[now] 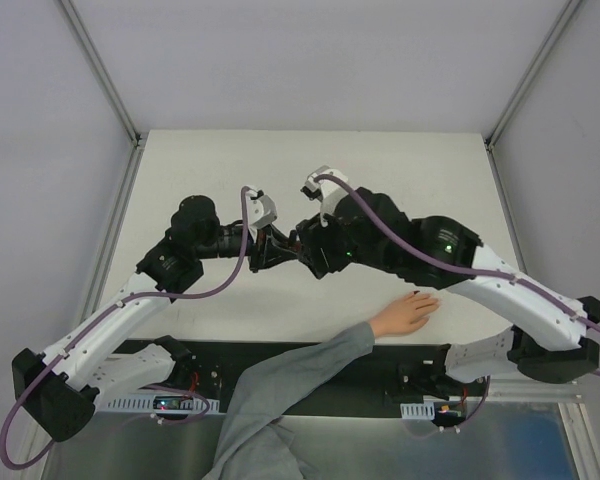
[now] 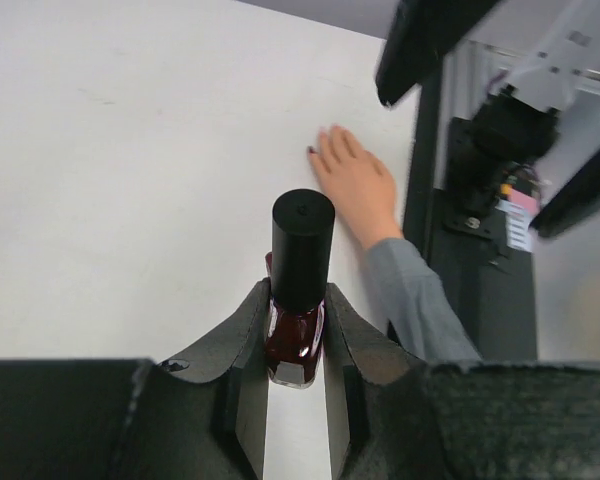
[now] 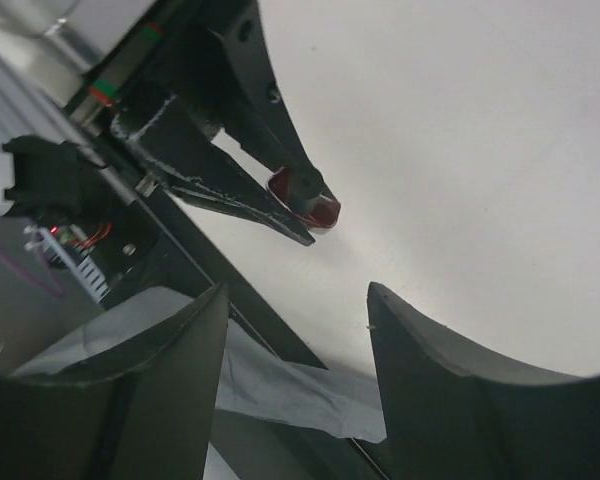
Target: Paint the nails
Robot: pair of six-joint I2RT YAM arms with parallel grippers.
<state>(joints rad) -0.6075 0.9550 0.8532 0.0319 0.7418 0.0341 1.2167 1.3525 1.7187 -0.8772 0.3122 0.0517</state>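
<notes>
Tiny fingernails [image 1: 430,303] of a bare, light-skinned hand [image 1: 405,315] w/ grey sleeve [image 1: 300,365], flat on the white tabletop [image 1: 230,170] near the right arm. Left claw [image 2: 296,300] clamped on small dark-red glass polish bottle [image 2: 298,345], black cap [image 2: 302,240] on. Right claw [image 3: 298,295] apart, empty, close by. Painting prob. barely begun: one fingertip looks dark, unclear.

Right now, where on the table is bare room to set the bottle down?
Bare: the table's far strip beyond the arms, and the near patch left of the sleeve. Crowded: where left gripper and right gripper meet, and around the hand.
</notes>
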